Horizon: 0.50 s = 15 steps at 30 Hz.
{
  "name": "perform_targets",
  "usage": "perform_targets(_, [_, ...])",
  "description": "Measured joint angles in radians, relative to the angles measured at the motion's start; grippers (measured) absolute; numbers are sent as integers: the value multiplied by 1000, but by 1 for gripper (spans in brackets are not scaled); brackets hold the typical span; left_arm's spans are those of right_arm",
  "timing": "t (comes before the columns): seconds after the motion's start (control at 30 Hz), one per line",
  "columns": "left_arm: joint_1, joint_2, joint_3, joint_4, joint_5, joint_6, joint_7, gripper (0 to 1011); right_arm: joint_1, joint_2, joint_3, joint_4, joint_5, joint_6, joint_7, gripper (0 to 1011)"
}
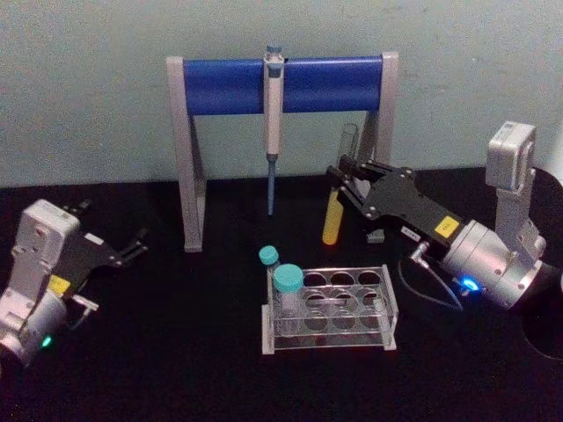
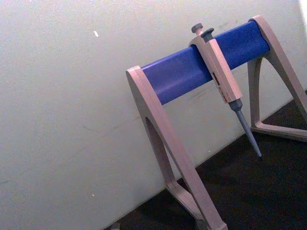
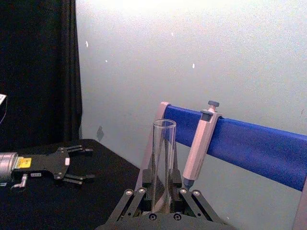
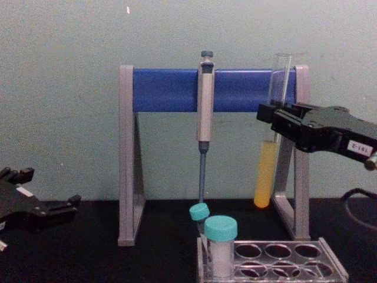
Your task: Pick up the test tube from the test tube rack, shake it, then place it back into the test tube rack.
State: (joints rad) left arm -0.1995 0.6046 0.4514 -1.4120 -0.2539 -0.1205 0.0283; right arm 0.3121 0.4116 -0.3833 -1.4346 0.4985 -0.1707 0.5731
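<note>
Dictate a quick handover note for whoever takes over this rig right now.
Right gripper: shut on the test tube, holding it roughly upright in the air behind the test tube rack, near the stand.
Left gripper: open, idle on the left.
Done: tube is out of the rack.
Left: shaking can't be judged from here; then lower the tube into a free hole.
</note>
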Motion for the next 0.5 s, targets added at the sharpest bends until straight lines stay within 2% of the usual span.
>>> perform_targets(0.27, [0,0,0,0,0,0,0,1010,14,-7,-2,16,-7,2,-3,229])
perform_targets(0.5, [0,0,0,0,0,0,0,1010,-3,7,16,-2,-21,9,-35,229])
